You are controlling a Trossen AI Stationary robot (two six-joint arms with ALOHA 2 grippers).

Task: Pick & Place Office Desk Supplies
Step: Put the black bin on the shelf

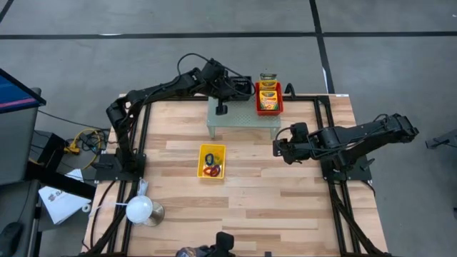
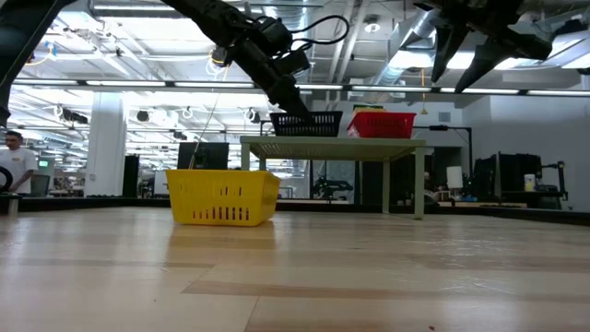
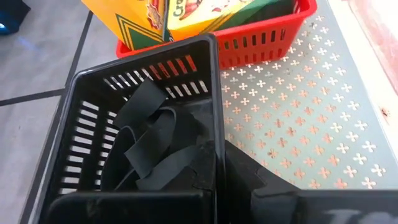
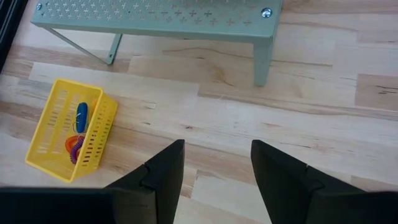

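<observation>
A black basket (image 3: pixel 124 93) with black bands (image 3: pixel 149 143) in it is on the pale green shelf (image 1: pixel 243 120), beside a red basket (image 3: pixel 273 34) that holds yellow-green crayon boxes (image 1: pixel 268 96). My left gripper (image 3: pixel 221 177) is shut on the black basket at the shelf's far side (image 2: pixel 297 109). A yellow basket (image 1: pixel 202 163) with coloured ring bands (image 4: pixel 78 140) stands on the table in front of the shelf. My right gripper (image 4: pixel 217 162) hangs open above the table to the right of it (image 1: pixel 277 148), with nothing between its fingers. My left gripper pinches the black basket's long wall (image 3: pixel 214 143) near its end toward the gripper, one finger inside the basket and one outside. The fingers slant down from the table's left. In the low view the basket (image 2: pixel 307 123) is upright, its bottom at the shelf top.
A small black part of my left gripper hangs over the shelf's left part. A white round-headed lamp (image 1: pixel 139 208) is at the near left corner. The end of a crayon box shows at the back of the red basket. A person (image 2: pixel 11 161) shows far off in the room.
</observation>
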